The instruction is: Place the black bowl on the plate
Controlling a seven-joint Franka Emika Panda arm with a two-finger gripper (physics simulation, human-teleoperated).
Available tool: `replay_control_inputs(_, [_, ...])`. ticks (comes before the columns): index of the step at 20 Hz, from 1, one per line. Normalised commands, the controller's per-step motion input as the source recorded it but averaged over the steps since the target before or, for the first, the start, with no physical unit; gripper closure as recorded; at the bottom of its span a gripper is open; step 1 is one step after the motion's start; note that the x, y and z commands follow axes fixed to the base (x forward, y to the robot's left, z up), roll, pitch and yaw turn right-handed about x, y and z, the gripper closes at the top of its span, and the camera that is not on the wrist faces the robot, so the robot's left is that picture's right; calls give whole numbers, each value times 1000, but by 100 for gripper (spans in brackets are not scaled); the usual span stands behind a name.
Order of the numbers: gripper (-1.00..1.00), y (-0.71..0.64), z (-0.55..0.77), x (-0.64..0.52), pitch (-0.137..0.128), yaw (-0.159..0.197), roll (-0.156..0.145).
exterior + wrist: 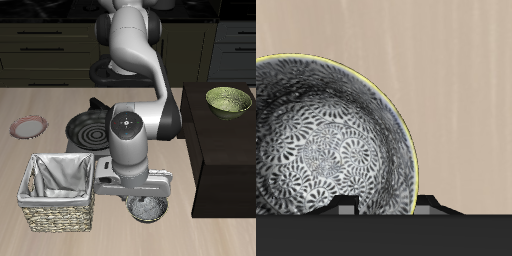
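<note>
The black bowl [149, 209] sits on the table near the front edge, its pale speckled inside facing up. It fills much of the wrist view [326, 150]. My gripper [147, 197] hangs straight above it, just over the rim, open and holding nothing. In the wrist view only the two fingertips [348, 206] peek out, set wide apart, with the bowl's rim between them. The plate [28, 127], whitish with a pinkish-red rim, lies far off at the table's edge, beyond the woven basket.
A woven basket [58, 190] with a grey liner stands beside the arm, close to the bowl. A black spiral-marked frying pan [88, 128] lies between the plate and the arm. An olive-green patterned bowl [229, 100] rests on a dark cabinet [225, 150] rising beside the black bowl.
</note>
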Motion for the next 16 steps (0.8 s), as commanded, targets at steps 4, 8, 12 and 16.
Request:
replay_control_inputs(4, [100, 91, 90, -15, -11, -40, 32])
replay_control_inputs(8, [100, 161, 212, -63, -30, -20, 33])
replay_control_inputs(12, [100, 99, 347, -110, -54, -1, 18])
replay_control_inputs(16, [100, -11, 381, -125, -64, 31, -7])
